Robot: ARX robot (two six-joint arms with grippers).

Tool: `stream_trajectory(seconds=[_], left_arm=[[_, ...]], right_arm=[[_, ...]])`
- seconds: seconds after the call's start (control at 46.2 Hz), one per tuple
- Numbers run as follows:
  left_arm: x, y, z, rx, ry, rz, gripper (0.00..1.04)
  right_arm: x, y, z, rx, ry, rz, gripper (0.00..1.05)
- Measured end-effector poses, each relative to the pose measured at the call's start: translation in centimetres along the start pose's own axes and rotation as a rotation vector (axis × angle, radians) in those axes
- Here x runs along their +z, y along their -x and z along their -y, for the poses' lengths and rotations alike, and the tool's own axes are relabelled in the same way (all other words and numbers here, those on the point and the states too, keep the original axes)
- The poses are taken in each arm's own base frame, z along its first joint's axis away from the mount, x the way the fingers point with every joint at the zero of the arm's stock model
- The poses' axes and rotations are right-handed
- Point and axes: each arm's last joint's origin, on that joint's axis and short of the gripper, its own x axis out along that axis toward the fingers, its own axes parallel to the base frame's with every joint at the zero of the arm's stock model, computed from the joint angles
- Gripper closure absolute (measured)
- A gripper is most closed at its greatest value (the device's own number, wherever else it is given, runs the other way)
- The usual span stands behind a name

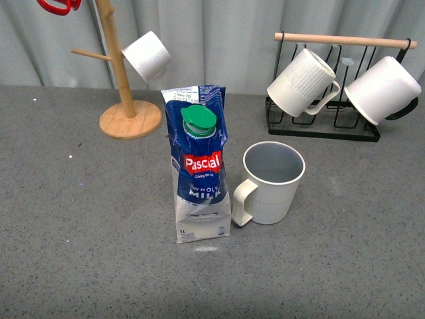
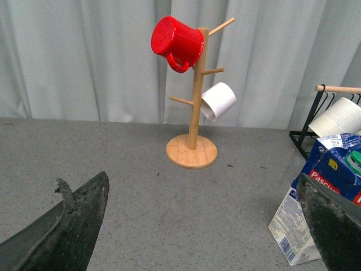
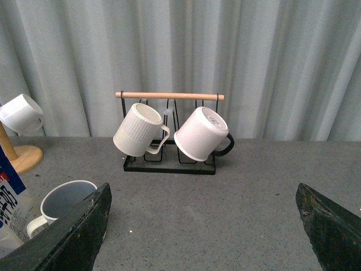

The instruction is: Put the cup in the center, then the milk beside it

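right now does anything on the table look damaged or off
The milk carton looks battered: its body is crumpled and creased, and its top is bent. It stands upright beside the cup, which looks fine.

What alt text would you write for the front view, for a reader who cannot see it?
A blue-and-white milk carton with a green cap stands upright on a grey table, with a smooth white cup close beside it. Behind are a wooden mug tree and a black rack holding mugs; no gripper is visible.
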Motion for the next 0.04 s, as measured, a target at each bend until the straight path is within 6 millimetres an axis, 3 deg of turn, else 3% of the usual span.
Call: stream_trajectory(seconds=[0.043], left_arm=[[0.00,0.00,0.00,0.000,0.000,0.000,0.06]], right_arm=[[0.00,0.00,0.00,0.000,0.000,0.000,0.09]])
